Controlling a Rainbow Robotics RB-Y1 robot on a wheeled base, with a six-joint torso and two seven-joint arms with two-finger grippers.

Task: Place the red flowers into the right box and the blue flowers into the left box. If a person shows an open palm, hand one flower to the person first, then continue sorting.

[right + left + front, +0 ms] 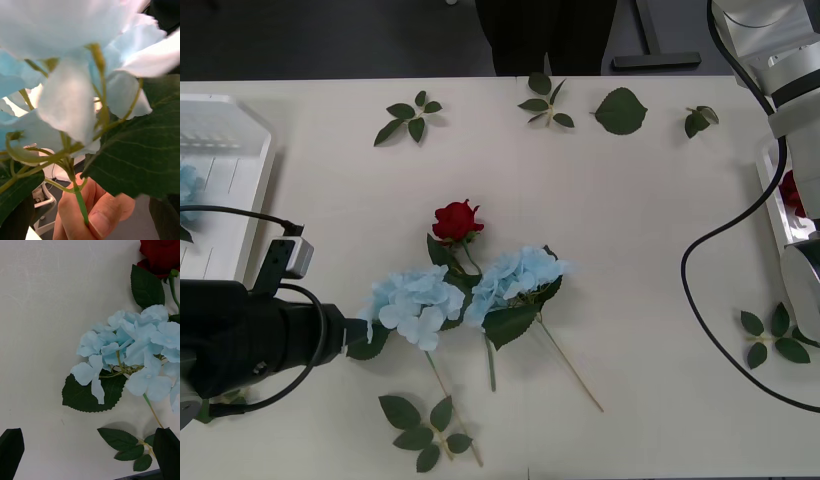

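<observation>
Handover at the sorting surface (pixel 630 200): a person's hand (pixel 98 214) pinches the thin green stem of a pale-blue hydrangea (pixel 75 75), which fills the right wrist view with petals and one broad leaf. The bloom hangs close to that camera, apparently because the right arm (pixel 778 60), raised along the surface's right edge, is offering it to the person before sorting goes on. Whether the right gripper is clamped on the stem or has let go cannot be told.

Low on the robot's left, the left gripper (pixel 88 455) hovers with its black fingers (pixel 11 453) spread wide and holding nothing, just beside the nearer of the blue flowers (pixel 418 303) lying mid-surface. It seems lined up for the next pick, since this bloom lies closest to the left box (pixel 240 150), the ribbed white tray at the left edge (a patch of blue already shows at its near side). A second hydrangea (pixel 515 280) lies touching the first, its stem pointing toward the robot. One of the red flowers (pixel 457 220) lies just behind the pair, its stem slipping under their leaves. The overlap suggests a careful lift will be needed to avoid dragging the neighbours.

At the right edge, the right box (pixel 770 215) is mostly hidden by the arm, with a red bloom (pixel 792 192) inside. Loose leaf sprigs (pixel 408 115) lie scattered around. No brand, label or writing can be read anywhere.
</observation>
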